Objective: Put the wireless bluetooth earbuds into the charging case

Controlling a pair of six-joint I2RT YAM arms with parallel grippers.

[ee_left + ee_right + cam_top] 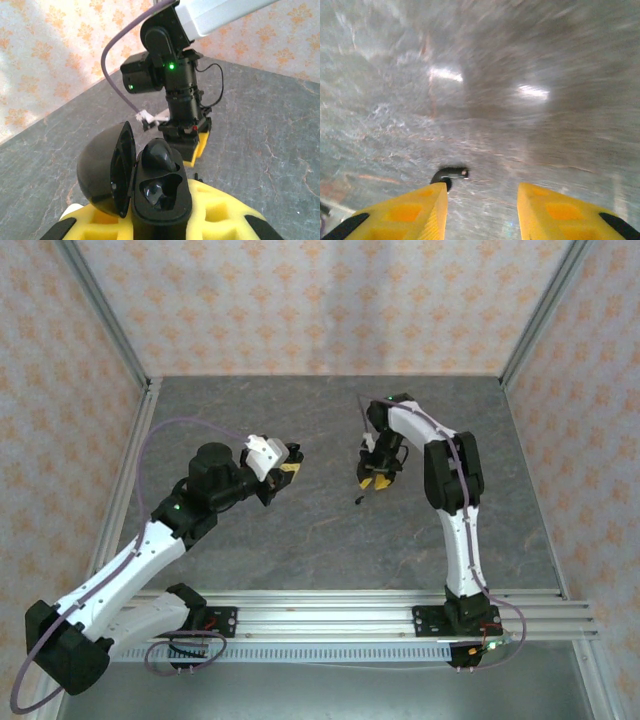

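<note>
The left gripper [161,222] is clamped on the black charging case [160,200] (lid [107,172] swung open), with one dark earbud [157,154] standing in its far socket. The right gripper [482,210], jaws apart and empty, hangs over the desk [545,125]. The second earbud [451,175] lies just beyond one fingertip.

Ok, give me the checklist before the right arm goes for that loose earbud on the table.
1. Case lid open: ok.
2. Case held by left gripper: ok, it sits between the yellow fingers.
3. A slot free in the case: ok; one seated earbud, the slot beside it empty.
4. Right gripper open, nothing between its fingers: ok.
5. Loose earbud centred between those fingers: not ok; it lies on the table off by one fingertip.
6. Right wrist view sharp enough to aim: not ok, blurred.
</note>
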